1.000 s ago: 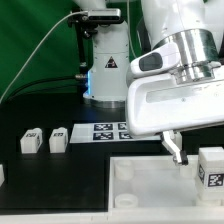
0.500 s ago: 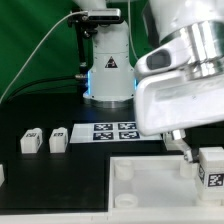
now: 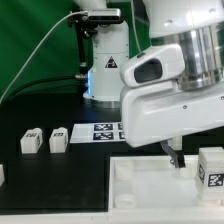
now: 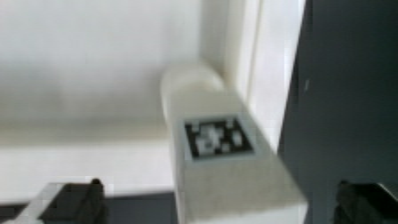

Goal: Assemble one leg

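Wrist view looks straight down past the tool (image 4: 217, 200), whose two dark fingertips (image 4: 71, 200) stand wide apart at opposite sides of the picture, gripping nothing. Between them, and clear of both, is the leg (image 4: 217, 120), a white block with its black-and-white square tag facing the camera. Behind it on one side is the pale surface of the panel (image 4: 80, 100), and on the other a strip of the dark desk (image 4: 347, 90). From the exterior view, the large white panel (image 3: 150, 195) fills the foreground, with round sockets (image 3: 125, 171) raised at the corners on the exterior view's left. The leg (image 3: 211, 168) stands upright at the panel's near corner on the exterior view's right, tag toward the camera; whether it sits in a socket cannot be told. Just beside it, on the exterior view's left, one dark finger of the tool (image 3: 176, 156) reaches down under the arm's bulky white hand to near the panel; the other finger is hidden. Farther back on the black desk (image 3: 60, 165), toward the exterior view's left, a second leg (image 3: 31, 141) and a third leg (image 3: 58, 137) stand side by side, near each other but apart. Beyond them the marker board (image 3: 108, 131) lies flat, partly covered by the arm. Farthest off are the arm's base (image 3: 105, 65), lit blue, and a green backdrop (image 3: 30, 40).
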Motion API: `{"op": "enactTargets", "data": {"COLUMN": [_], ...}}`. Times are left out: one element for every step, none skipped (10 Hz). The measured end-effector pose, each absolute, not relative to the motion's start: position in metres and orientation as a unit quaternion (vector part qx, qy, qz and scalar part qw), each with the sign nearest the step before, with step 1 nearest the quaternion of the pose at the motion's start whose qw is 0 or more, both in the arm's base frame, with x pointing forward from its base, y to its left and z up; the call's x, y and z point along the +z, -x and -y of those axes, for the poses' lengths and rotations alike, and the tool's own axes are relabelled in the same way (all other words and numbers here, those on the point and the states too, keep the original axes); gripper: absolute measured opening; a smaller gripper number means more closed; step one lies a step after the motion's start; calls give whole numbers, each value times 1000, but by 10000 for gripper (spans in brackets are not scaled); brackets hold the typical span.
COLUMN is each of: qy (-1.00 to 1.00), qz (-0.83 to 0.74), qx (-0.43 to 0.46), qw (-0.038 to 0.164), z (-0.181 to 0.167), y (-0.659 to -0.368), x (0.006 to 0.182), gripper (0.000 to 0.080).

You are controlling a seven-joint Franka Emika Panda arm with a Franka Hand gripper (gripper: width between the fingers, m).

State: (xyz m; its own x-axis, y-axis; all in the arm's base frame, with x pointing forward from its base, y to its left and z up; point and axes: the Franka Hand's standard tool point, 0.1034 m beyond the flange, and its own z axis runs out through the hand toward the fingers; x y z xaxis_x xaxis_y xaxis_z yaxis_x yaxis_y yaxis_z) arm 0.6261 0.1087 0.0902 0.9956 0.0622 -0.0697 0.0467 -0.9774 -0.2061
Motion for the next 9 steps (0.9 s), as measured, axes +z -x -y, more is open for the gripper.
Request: {"op": "enactTargets", "data": {"qy": [992, 993, 993, 993, 993, 993, 993, 993, 993], "qz": [24, 15, 16, 16, 16, 16, 15, 15, -1], "qx": [62, 63, 62, 62, 62, 62, 62, 62, 61], "qw": [103, 102, 102, 102, 102, 102, 102, 102, 101], "z": [-111, -114, -114, -113, -113, -113, -112, -112, -112], "y": [-627, -628, -628, -628, -628, -629, -629, -629, -629], "x": [90, 88, 88, 88, 88, 88, 88, 88, 88], "gripper": [649, 649, 649, 552, 417, 417, 304, 304, 304]}}
